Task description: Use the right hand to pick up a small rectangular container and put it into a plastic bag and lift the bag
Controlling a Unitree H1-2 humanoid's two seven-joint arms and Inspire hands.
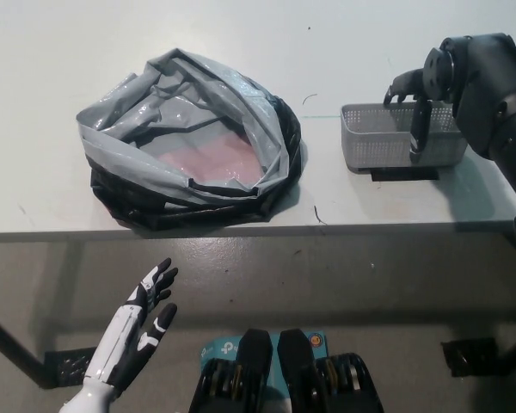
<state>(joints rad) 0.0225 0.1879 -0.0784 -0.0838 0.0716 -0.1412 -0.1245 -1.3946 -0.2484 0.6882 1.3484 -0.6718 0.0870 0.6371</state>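
Progress on the task is at the first step only. The right hand is at the far right of the table, over the small grey basket. Its black fingers are curled around the basket, one long finger running down over the near wall and the others hooked over the far rim, so the hand seems to pinch the walls between them. A flat black strip on the table shows under the near edge of the basket, and the basket stands on the table, but how firm the grip is cannot be told from this view.

The basket is well apart from the bag, which lies to the left, near the middle of the table and close to the near edge. The bag is grey outside and black below, with its mouth rolled open and facing up; a pale pink patch shows in the bottom of it. Nothing else is seen inside.

The left hand rests low at the near left, below the table edge, with its fingers spread apart and holding nothing.

What is left, as far as one can judge: the basket must be carried to the left across the bare part of the table, lowered into the open mouth of the bag and released there. After that the bag itself must be taken and lifted. None of these steps is done yet.
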